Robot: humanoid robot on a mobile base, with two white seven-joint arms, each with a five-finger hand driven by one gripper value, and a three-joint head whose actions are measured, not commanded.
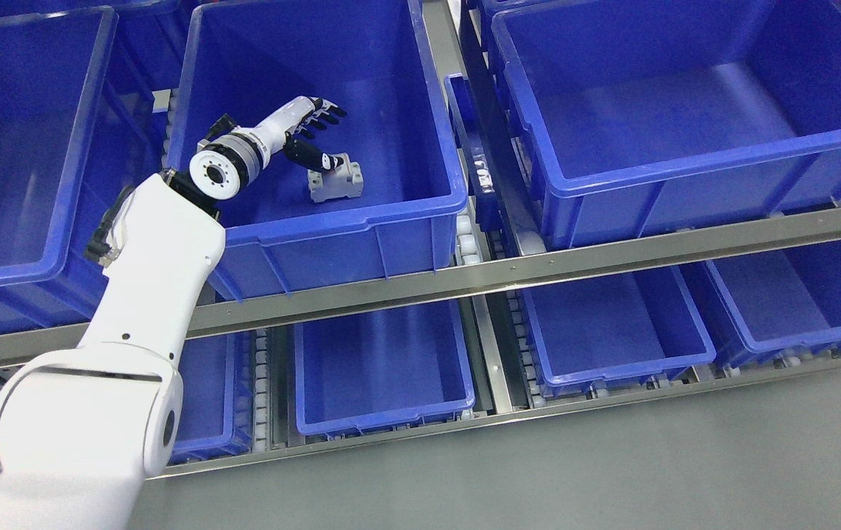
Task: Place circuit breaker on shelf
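Grey, smooth flooring (685,456) runs along the bottom of the view, below a two-level shelf (508,272) built of brushed metal rails with small white rollers showing between the bays. Glossy blue plastic bins fill both levels, all rectangular with thick rolled rims and ribbed outer walls that catch soft reflections from overhead light. On the upper level, the middle bin (361,210) holds the circuit breaker (335,178), a small blocky piece of pale grey plastic with stepped edges, lying on the bin's floor toward its front wall. The left robot hand (311,132) reaches down into this same bin from the lower left; its arm is a chain of smooth white shells joined by a round metallic wrist ring with a circle of small holes. The hand has a white back and dark fingers (328,112), which are extended and loosely spread above the bin floor, while the dark thumb (313,156) angles down to touch or nearly touch the top of the breaker. Nothing is closed inside its grasp. To the right, past a metal divider, a larger blue bin (685,158) sits on the same level, and five more bins show on the lower level beneath the front rail.
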